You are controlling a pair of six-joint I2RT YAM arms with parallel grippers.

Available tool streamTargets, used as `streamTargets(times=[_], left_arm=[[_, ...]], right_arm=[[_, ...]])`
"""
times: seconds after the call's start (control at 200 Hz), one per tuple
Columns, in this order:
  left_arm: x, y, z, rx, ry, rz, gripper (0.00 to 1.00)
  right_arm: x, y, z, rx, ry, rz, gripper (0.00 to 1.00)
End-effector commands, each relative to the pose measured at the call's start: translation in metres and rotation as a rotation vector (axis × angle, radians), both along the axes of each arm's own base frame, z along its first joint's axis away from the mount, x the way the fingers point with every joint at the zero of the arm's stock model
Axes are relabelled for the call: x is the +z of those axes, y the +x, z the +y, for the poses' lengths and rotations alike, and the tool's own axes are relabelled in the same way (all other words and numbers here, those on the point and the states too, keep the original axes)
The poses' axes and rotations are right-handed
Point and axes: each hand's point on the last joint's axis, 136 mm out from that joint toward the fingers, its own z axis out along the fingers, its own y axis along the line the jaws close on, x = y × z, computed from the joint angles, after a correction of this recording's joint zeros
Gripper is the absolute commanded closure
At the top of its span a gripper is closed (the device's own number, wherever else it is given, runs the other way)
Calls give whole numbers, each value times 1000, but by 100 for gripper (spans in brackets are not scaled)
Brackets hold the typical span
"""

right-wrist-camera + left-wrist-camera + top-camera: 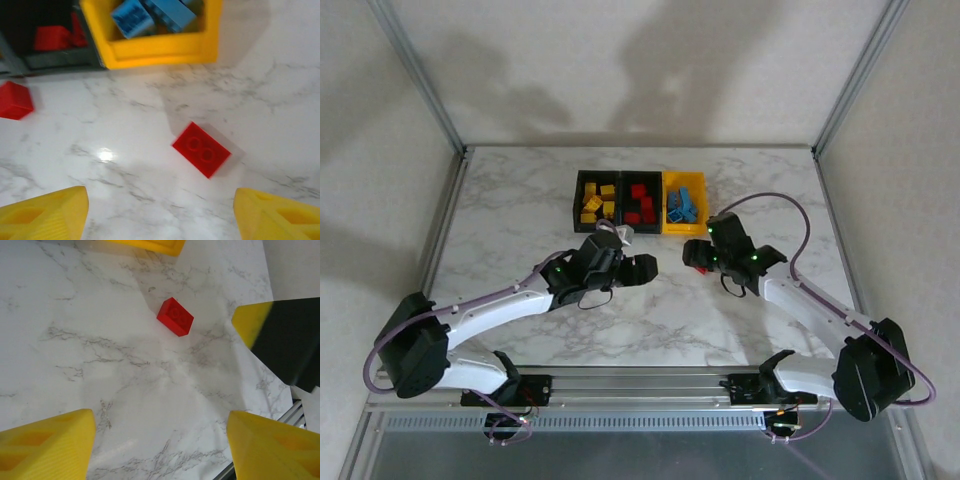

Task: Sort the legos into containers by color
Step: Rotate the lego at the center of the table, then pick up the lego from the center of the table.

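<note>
Three joined containers (638, 176) stand at the back. The left black one holds yellow legos (595, 200), the middle black one red legos (640, 203), and the yellow one (160, 50) blue legos (682, 205). A loose red lego (201, 149) lies on the marble ahead of my right gripper (160, 210), which is open above the table. A second red lego (15, 100) lies left of it, near the black bin. My left gripper (160, 440) is open and empty, with a red lego (175, 316) ahead of it. From above, the left gripper (642, 268) and right gripper (698, 255) face each other.
The right gripper's yellow-and-black finger (280, 340) reaches into the left wrist view at the right. A metal rail (640, 385) runs along the table's near edge. Frame posts (420, 75) stand at the back corners. Bare marble (510, 210) spreads left of the bins.
</note>
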Motion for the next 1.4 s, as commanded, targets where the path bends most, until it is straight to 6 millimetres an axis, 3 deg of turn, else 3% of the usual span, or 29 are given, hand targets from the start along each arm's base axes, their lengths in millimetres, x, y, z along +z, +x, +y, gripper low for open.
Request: streamTargets(times=[0.0,0.255,0.466,0.621,0.886,1.031,1.227,1.392], left_arm=[[14,6,-7,-5,-10,-52,30],[8,1,2,16,2,-45,30],[5,-1,9,33,13,-46,30],[3,0,10,38,23,-44,30],[0,2,8,37,26,-44,30],[1,3,6,34,24,-41,30],[2,3,9,43,32,-42,30],[3,2,14,58,31,-49,30]], right_arm=[[-9,10,-5,4,19,-22,18],[-42,40,-3,31,40,-13,15],[-71,49,4,65,25,35,16],[-83,41,10,93,40,79,18],[-84,14,28,168,12,122,24],[-87,16,24,134,-29,119,25],[-104,20,22,88,-102,165,39],[-107,22,25,79,-132,169,61]])
